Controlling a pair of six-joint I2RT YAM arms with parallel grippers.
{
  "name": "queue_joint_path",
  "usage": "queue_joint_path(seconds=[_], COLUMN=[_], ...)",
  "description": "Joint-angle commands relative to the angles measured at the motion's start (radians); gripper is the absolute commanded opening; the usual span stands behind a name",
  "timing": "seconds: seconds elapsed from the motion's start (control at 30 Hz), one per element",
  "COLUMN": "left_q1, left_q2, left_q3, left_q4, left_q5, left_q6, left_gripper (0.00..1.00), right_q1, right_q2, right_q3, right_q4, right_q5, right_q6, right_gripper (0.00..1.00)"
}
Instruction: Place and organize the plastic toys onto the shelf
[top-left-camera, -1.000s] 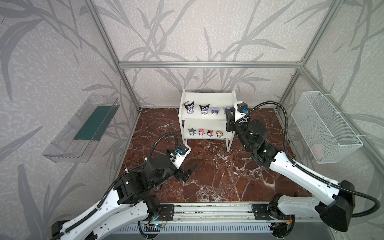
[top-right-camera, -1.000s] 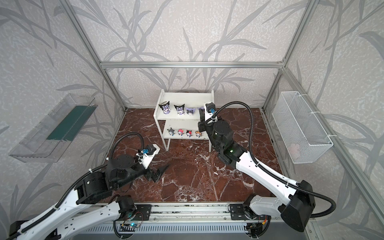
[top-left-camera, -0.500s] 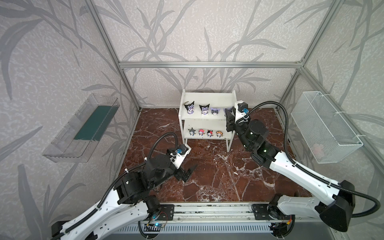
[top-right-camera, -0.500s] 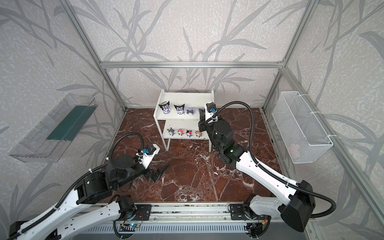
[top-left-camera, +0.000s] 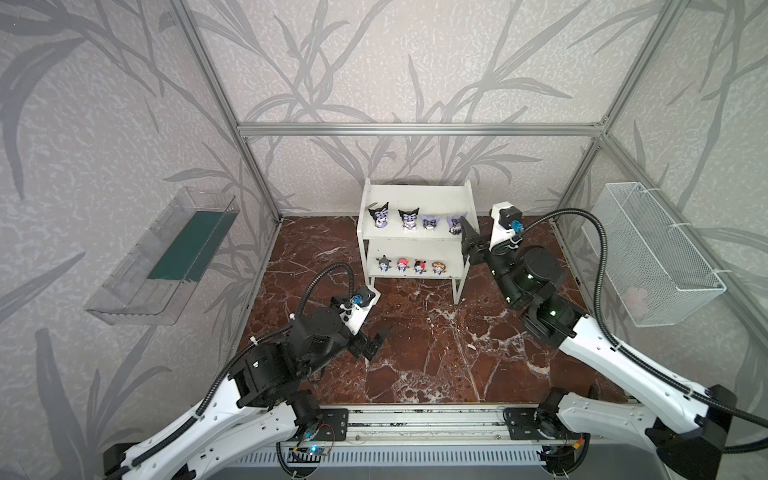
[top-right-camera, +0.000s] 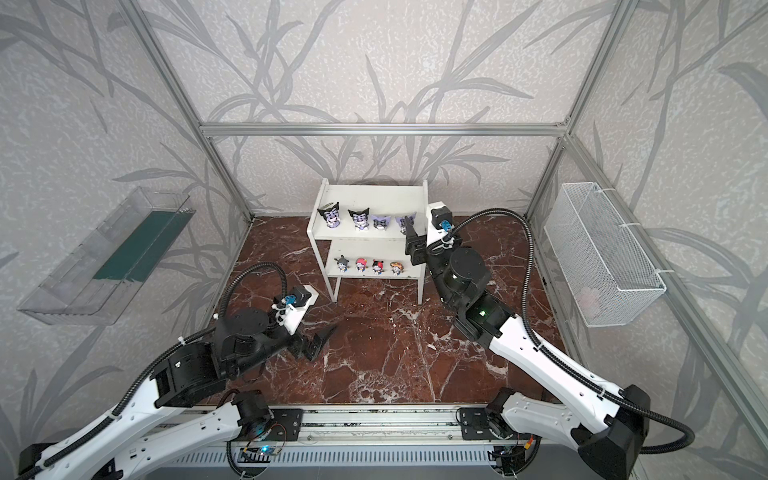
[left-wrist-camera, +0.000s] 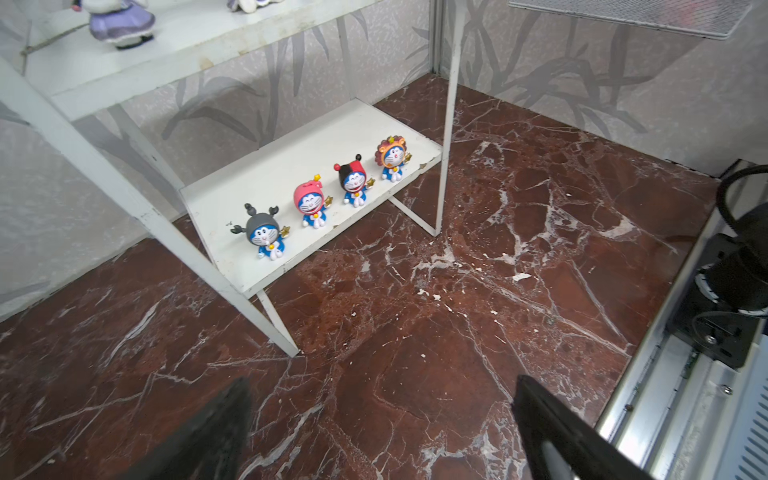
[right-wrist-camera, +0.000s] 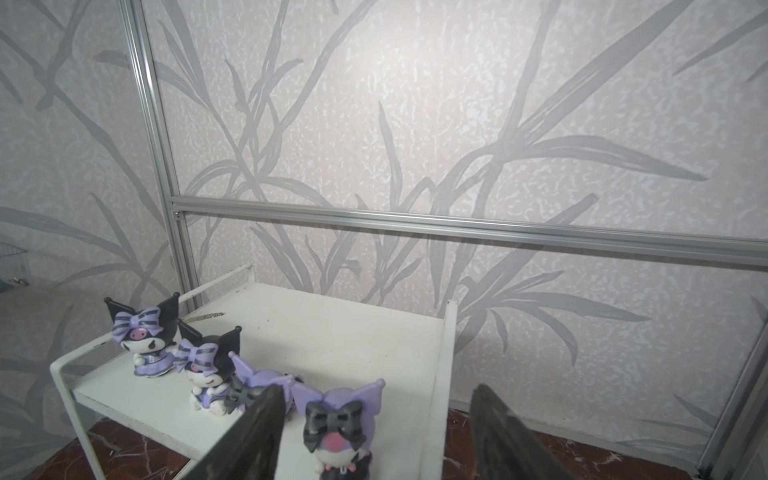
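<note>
A small white two-tier metal shelf (top-left-camera: 415, 199) stands on the red-brown marble floor (top-left-camera: 415, 353) at the far middle of the scene, and all eight plastic toys (top-right-camera: 360, 264) are on it. Along the upper board, left to right, stand a black-eared figurine with a striped lavender bow (top-left-camera: 379, 215), a second black-eared figurine (top-left-camera: 408, 218), a lavender-eared figurine with a dark bow (top-left-camera: 430, 221) and a second lavender-eared figurine (top-left-camera: 454, 223) at the right end. On the lower board four smaller blue-bodied figurines sit upright in a row, each apart from the next: a grey-hooded figurine (left-wrist-camera: 264, 232) on the left, then a pink-hooded figurine (left-wrist-camera: 311, 203), a black-and-red-hooded figurine (left-wrist-camera: 354, 183) and an orange-maned figurine (left-wrist-camera: 392, 158). The right gripper (right-wrist-camera: 376, 390) is at the right end of the upper board with its jaws apart: in the right wrist view one black finger (right-wrist-camera: 253, 432) hangs over the board just beside the second lavender-eared figurine, a thin gap between them, while the other lies outside the shelf's raised side rail, so the figurine stands free between the two. The left gripper (top-left-camera: 376, 338) hovers over the floor at the near left, well apart from the shelf, its jaws wide apart with nothing between them. A clear plastic tray with a dark green liner (top-left-camera: 166, 253) hangs on the left wall and a white wire-mesh basket (top-left-camera: 656, 249) on the right wall
</note>
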Motion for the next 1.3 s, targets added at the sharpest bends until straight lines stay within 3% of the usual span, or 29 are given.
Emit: queue_joint_path(seconds=[0.0, 0.17, 0.23, 0.4, 0.47, 0.63, 0.8, 0.93, 0.97, 1.0, 1.1, 1.27], left_q1=[0.013, 0.054, 0.096, 0.286, 0.361, 0.644, 0.793, 0.824, 0.83, 0.839, 0.856, 0.869], left_q2=[0.026, 0.073, 0.072, 0.097, 0.122, 0.214, 0.209, 0.256, 0.288, 0.325, 0.454, 0.694], left_q3=[-0.02, -0.027, -0.046, -0.073, -0.079, -0.087, -0.267, -0.405, -0.42, -0.43, -0.444, -0.468], left_q4=[0.039, 0.026, 0.029, 0.05, 0.077, 0.13, 0.447, 0.747, 0.795, 0.836, 0.972, 1.235], left_q5=[-0.151, -0.367, -0.405, -0.351, -0.337, -0.182, -0.191, -0.219, -0.218, -0.206, -0.198, -0.182], left_q6=[-0.029, -0.124, -0.157, -0.217, -0.208, -0.27, -0.168, -0.062, -0.056, -0.046, -0.029, -0.026], left_gripper=[0.99, 0.99, 0.99, 0.99, 0.99, 0.99, 0.99, 0.99, 0.99, 0.99, 0.99, 0.99], right_q1=[-0.044, -0.213, -0.299, -0.477, -0.509, -0.54, -0.55, -0.561, -0.564, -0.565, -0.573, -0.636], right_q2=[-0.054, -0.134, -0.166, -0.174, -0.157, -0.061, 0.119, 0.322, 0.33, 0.34, 0.369, 0.372], right_q3=[-0.026, -0.11, -0.147, -0.214, -0.25, -0.347, -0.448, -0.434, -0.368, -0.353, -0.423, -0.393], right_q4=[-0.074, -0.2, -0.238, -0.315, -0.308, -0.217, 0.003, 0.093, -0.044, -0.04, 0.203, 0.11], right_q5=[0.075, 0.063, 0.03, -0.041, -0.064, -0.102, -0.151, -0.163, -0.178, -0.191, -0.209, -0.236], right_q6=[-0.026, 0.063, 0.106, 0.188, 0.204, 0.208, 0.158, 0.141, 0.156, 0.13, 0.069, 0.071], right_gripper=[0.79, 0.9, 0.93, 0.97, 0.99, 0.99, 0.99, 0.99, 0.99, 1.0, 0.99, 0.99])
